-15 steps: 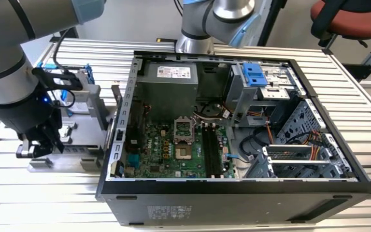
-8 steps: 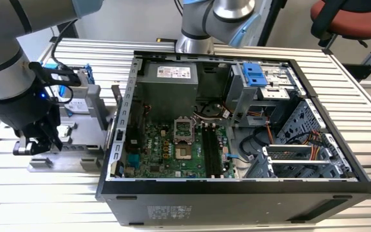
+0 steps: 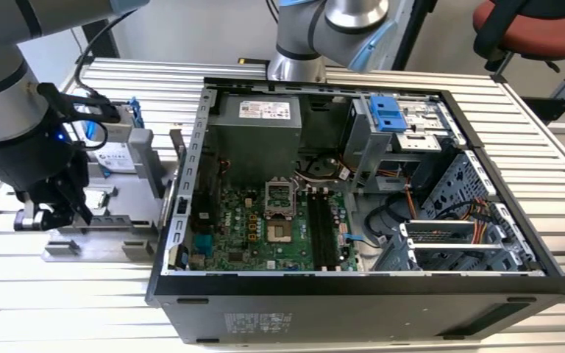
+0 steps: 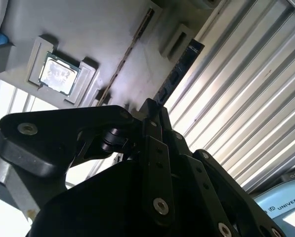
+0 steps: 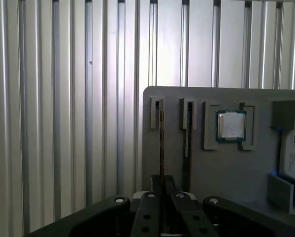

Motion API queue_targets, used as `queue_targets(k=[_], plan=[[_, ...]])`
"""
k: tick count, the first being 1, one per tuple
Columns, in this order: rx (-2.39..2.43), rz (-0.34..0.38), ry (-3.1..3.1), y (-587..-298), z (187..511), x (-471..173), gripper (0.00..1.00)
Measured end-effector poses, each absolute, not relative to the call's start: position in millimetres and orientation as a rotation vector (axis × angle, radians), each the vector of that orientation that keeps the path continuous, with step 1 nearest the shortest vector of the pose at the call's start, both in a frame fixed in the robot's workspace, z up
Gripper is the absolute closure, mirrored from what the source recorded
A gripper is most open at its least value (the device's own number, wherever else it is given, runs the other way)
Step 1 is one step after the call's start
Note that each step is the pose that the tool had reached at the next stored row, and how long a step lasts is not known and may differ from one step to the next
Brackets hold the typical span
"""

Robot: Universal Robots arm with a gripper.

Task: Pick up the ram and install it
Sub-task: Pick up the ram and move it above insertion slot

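Holding black metal pincer (image 5: 162, 179) shut on long, thin, dark ram (image 5: 161, 143), lifted above smooth grey block (image 5: 226, 173) on ridged bench (image 5: 63, 123).

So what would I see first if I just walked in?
The big open computer case sits in the middle of the exterior view, its green motherboard showing. At that view's left stands the robot arm. In the first wrist view its gripper is closed on the ram, held on edge above a grey holder next to a shiny square processor chip.
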State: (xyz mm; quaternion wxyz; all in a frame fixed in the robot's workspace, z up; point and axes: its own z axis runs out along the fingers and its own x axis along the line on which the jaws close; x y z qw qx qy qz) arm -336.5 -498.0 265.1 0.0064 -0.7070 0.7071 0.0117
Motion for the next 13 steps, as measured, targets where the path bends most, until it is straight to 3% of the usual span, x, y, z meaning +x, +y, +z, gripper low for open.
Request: queue_targets(k=[13], plan=[[-2.208,0.037,2.217,-498.0,279.2,-336.5,1.00]])
